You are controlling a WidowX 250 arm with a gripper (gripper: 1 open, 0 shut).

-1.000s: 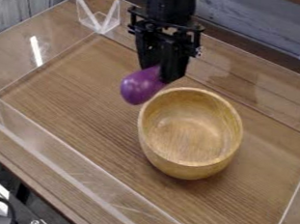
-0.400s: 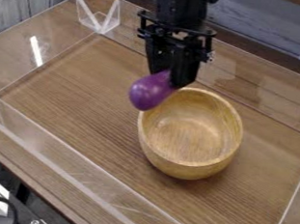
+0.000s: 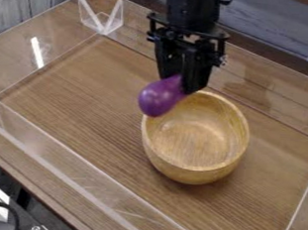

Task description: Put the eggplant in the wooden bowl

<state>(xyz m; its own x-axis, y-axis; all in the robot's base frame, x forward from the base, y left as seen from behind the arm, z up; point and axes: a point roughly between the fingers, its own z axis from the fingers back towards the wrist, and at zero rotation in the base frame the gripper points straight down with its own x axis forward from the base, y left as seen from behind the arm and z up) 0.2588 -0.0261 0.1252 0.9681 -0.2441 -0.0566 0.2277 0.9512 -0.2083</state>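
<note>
Camera view, the only one: a black tool points down, its fingers clamped on the upper end of the purple eggplant, which hangs in the air at the far-left rim of the wooden bowl. That round tan bowl sits empty on a wood-grain table inside clear plastic walls. Picking up looks done. Left, by my reading: carry the eggplant fully over the hollow, lower it, and let go.
</note>
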